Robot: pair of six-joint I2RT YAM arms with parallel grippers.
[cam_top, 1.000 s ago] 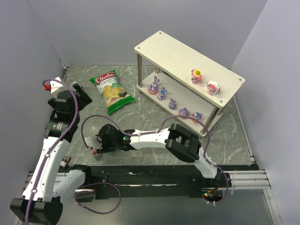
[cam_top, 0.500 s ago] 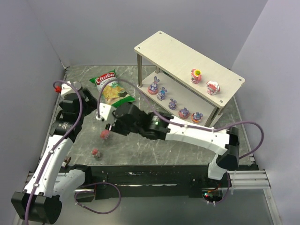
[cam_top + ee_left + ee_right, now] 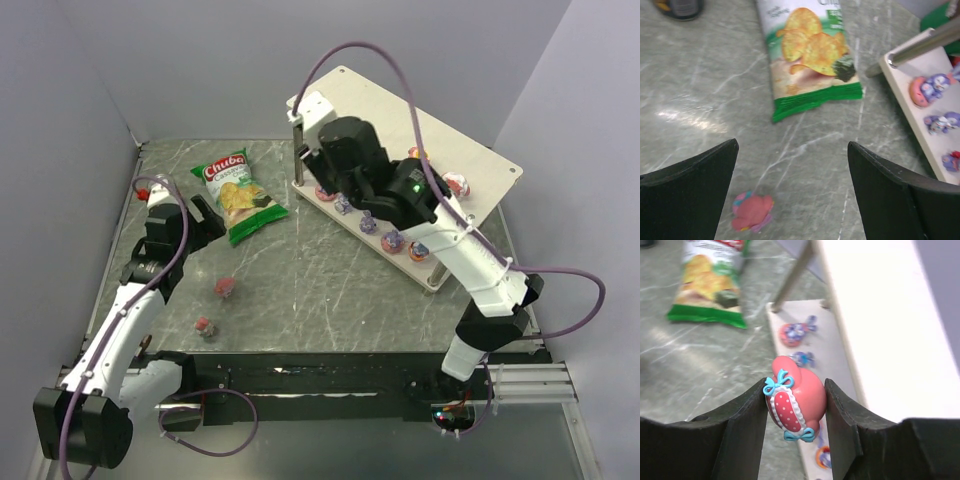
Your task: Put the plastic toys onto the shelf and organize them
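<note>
My right gripper (image 3: 796,385) is shut on a pink-red rounded toy (image 3: 799,405) with blue bows, held in the air over the left end of the shelf (image 3: 385,115). In the top view that gripper (image 3: 302,140) hangs by the shelf's left post. Several purple bunny toys (image 3: 368,222) line the lower board, and pink toys (image 3: 455,185) stand on the top board. Two more pink toys (image 3: 225,287) (image 3: 204,326) lie on the table at the front left. My left gripper (image 3: 792,144) is open above the table, with one pink toy (image 3: 752,212) below and to the left of its gap.
A green chip bag (image 3: 238,195) lies flat between the left arm and the shelf. A dark can (image 3: 682,7) stands at the far left corner. The right arm reaches high over the shelf on the right side of the table. Grey walls close in the left and back sides.
My right arm has swung from the table's front left up to the shelf's left end, carrying the pink toy. The left gripper has shifted a little to the right, still open.
</note>
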